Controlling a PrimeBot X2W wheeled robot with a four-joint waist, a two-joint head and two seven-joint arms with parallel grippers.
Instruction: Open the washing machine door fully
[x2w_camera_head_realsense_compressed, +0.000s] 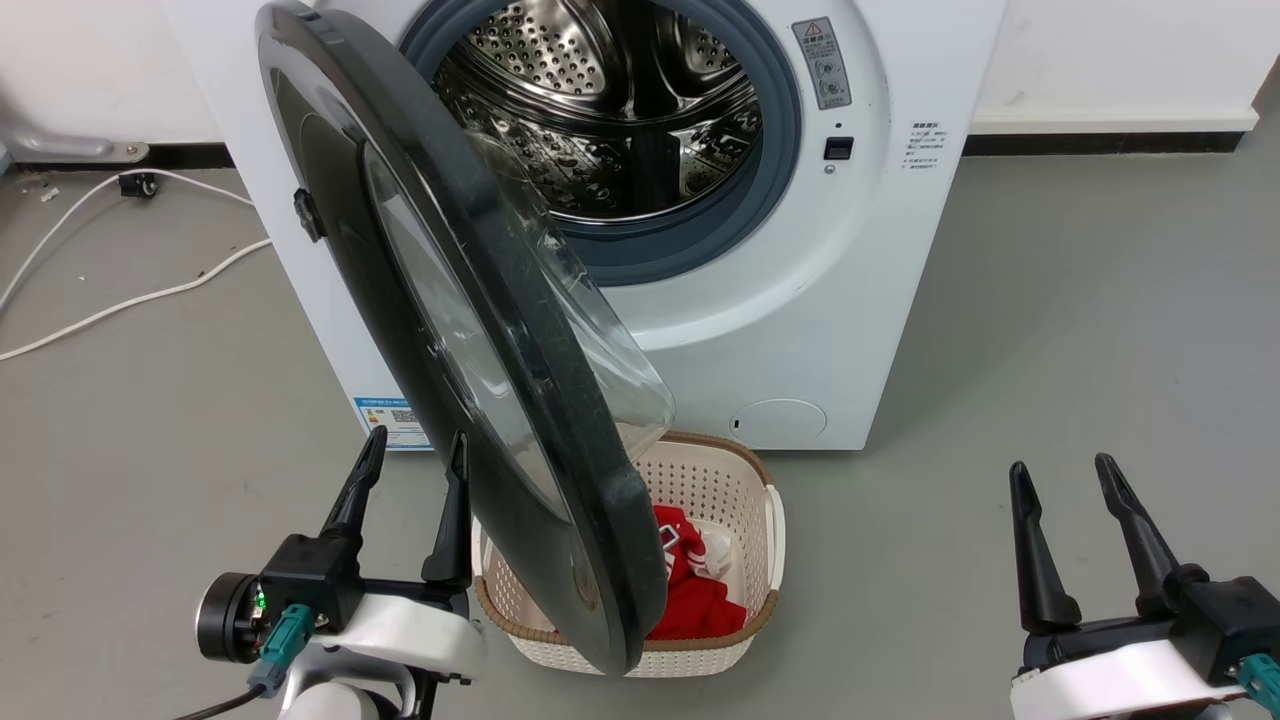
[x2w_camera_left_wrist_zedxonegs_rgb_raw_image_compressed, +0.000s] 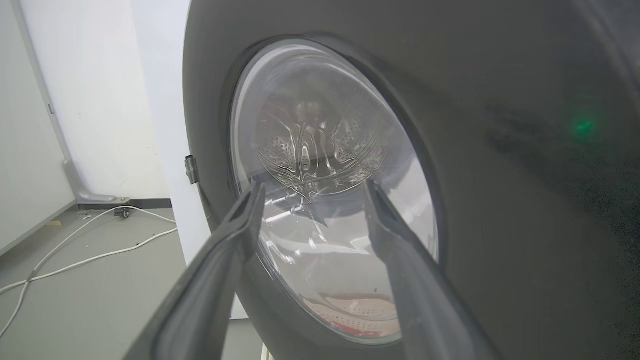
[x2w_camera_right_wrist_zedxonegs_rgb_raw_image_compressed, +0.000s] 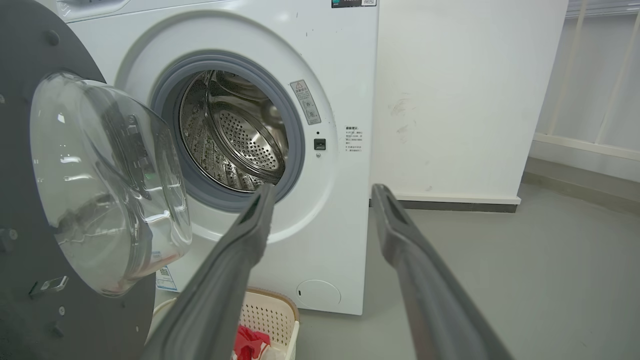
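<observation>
Head view: the washing machine door (x2w_camera_head_realsense_compressed: 540, 420) stands swung out from the washing machine (x2w_camera_head_realsense_compressed: 800, 300), hinged on the robot's left side of the front and seen almost edge-on. Its disc runs from the upper left of the view down to its free edge, which hangs over a cream basket (x2w_camera_head_realsense_compressed: 770, 520) holding red cloth (x2w_camera_head_realsense_compressed: 700, 590). The clear bowl bulges toward the robot's right, and the steel drum (x2w_camera_head_realsense_compressed: 620, 100) lies exposed behind it. The door looks roughly square to the machine front, so the opening is judged partly done.

The deciding relation is that the door lies immediately to the right of the left gripper (x2w_camera_head_realsense_compressed: 418, 440), which faces the glossy outer face (the left wrist view looks straight onto the window from that side). Any further swing carries the door toward the robot's left, into the space this gripper occupies. The left arm is much the nearer.

The left gripper's fingers are spread moderately wide and hold nothing. Its inner finger stands just beside the door's face, and contact cannot be told.

The right gripper (x2w_camera_head_realsense_compressed: 1062, 468) is well apart at the lower right, on the bowl side, with its fingers likewise spread and empty above the grey floor (x2w_camera_head_realsense_compressed: 1050, 300).
</observation>
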